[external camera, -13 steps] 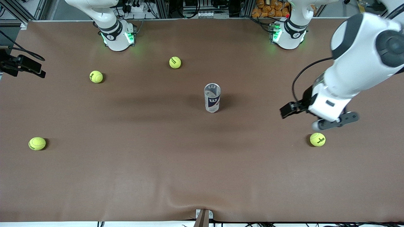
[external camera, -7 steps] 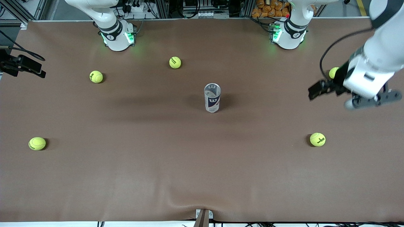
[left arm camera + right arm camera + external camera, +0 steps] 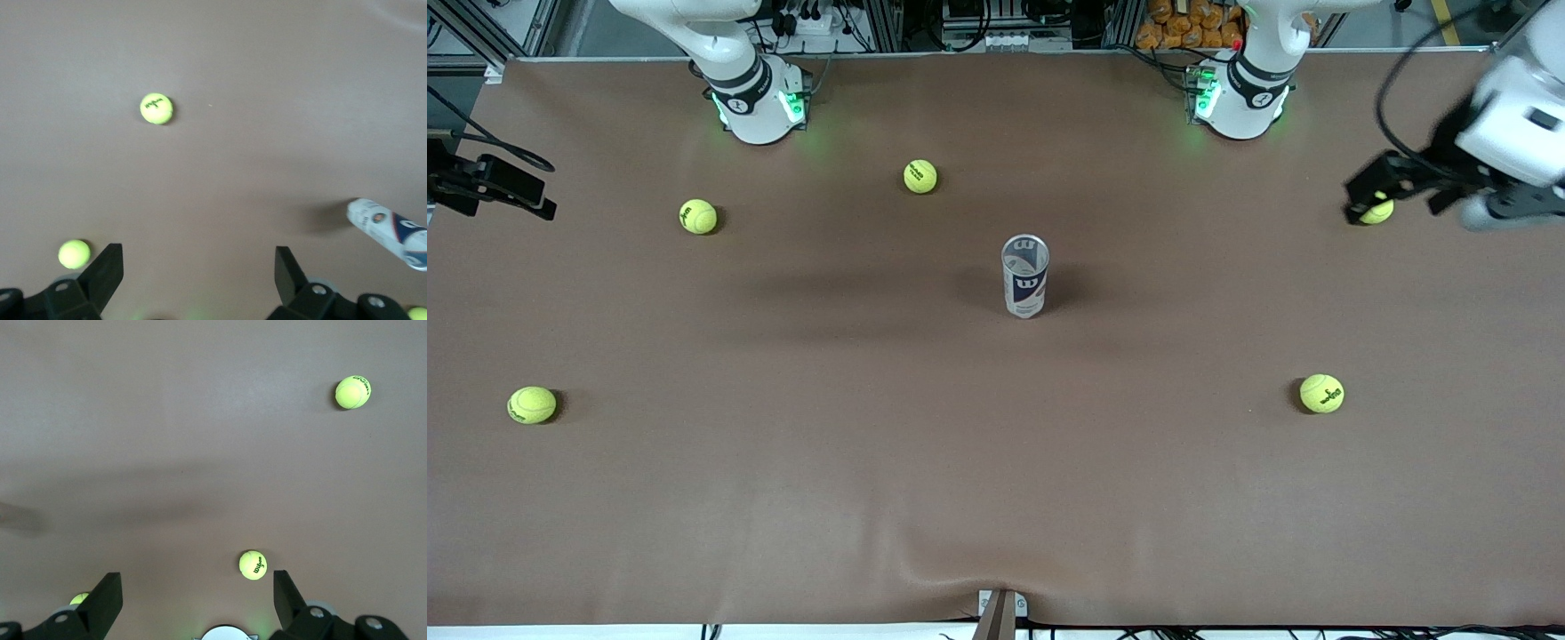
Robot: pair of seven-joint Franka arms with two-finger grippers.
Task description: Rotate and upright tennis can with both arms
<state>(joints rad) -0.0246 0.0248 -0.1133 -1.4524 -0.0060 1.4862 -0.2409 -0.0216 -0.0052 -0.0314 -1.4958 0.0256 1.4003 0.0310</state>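
Observation:
The tennis can (image 3: 1025, 276), a clear tube with a white and dark blue label, stands upright on its own in the middle of the brown table, open end up. It also shows in the left wrist view (image 3: 390, 232). My left gripper (image 3: 198, 267) is open and empty, high over the left arm's end of the table, well away from the can. The left arm's hand (image 3: 1507, 133) shows at the edge of the front view. My right gripper (image 3: 197, 590) is open and empty, high over the table close to the right arm's base (image 3: 760, 107). It is at the left edge of the front view.
Several yellow-green tennis balls lie scattered on the table: one (image 3: 920, 176) and another (image 3: 698, 216) near the right arm's base, one (image 3: 532, 404) at that arm's end, one (image 3: 1321, 393) nearer the camera, and one (image 3: 1376, 212) partly hidden under the left hand.
The left arm has swung up and away from the ball nearer the camera, toward its own end of the table and its base. The can has stayed upright and still.

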